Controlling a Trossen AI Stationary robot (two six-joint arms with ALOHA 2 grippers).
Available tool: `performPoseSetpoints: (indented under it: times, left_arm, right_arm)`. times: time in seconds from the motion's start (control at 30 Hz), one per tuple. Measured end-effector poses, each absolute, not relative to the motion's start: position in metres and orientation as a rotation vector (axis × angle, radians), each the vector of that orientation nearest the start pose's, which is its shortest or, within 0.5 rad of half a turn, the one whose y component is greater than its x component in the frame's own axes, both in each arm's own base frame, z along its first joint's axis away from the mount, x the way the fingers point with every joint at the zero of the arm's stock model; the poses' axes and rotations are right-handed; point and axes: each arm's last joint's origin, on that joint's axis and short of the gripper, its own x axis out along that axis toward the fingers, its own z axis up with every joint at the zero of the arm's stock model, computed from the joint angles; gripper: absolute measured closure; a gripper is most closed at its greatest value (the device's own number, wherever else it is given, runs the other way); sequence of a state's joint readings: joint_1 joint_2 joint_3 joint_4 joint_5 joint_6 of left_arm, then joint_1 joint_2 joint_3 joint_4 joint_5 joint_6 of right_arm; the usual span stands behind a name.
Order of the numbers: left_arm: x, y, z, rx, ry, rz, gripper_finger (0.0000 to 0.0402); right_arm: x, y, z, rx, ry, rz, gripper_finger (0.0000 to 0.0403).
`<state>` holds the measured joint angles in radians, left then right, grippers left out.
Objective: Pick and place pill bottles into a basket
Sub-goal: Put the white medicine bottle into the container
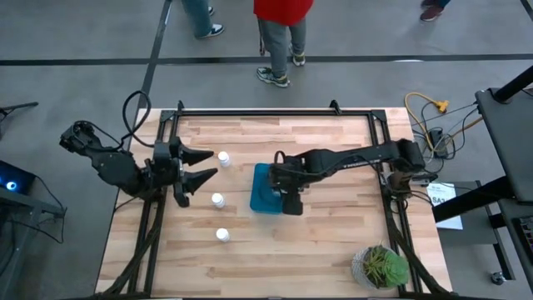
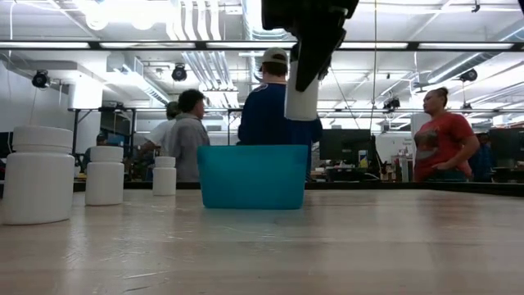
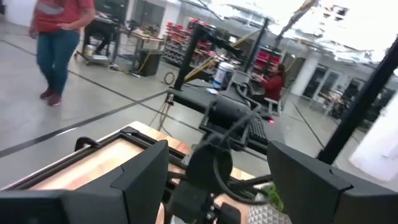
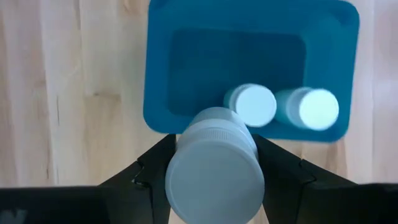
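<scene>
Wooden tabletop [image 1: 316, 242]: right claw [image 4: 214, 163] grips a pill bottle [image 4: 214, 165] above the basket [image 4: 158, 62]; left claw [image 1: 208, 165] gapes, seemingly empty.

Six bottles: three on the table [image 1: 223, 157] [image 1: 217, 200] [image 1: 222, 236]; two in the basket [image 4: 255, 104] [image 4: 318, 109]; one gripped [image 4: 214, 171]; one basket [image 4: 158, 93]; one plant [image 1: 381, 267].

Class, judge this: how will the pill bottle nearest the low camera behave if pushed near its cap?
The bottle looks rigid plastic, so it should not deform. Standing upright and taller than wide, it may tip, then roll. Its smooth wall could be slippery.
</scene>
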<state>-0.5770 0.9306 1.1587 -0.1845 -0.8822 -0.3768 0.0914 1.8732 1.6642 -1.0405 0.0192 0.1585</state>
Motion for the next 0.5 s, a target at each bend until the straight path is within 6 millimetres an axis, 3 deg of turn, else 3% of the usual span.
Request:
performPoseSetpoints:
  times: [0.5]
  left_arm:
    - [0.157,-0.074,0.434,-0.422,-0.108,0.340,0.0146]
  right_arm:
    - [0.421,0.038,0.241,-0.028,1.318,0.039,0.0235]
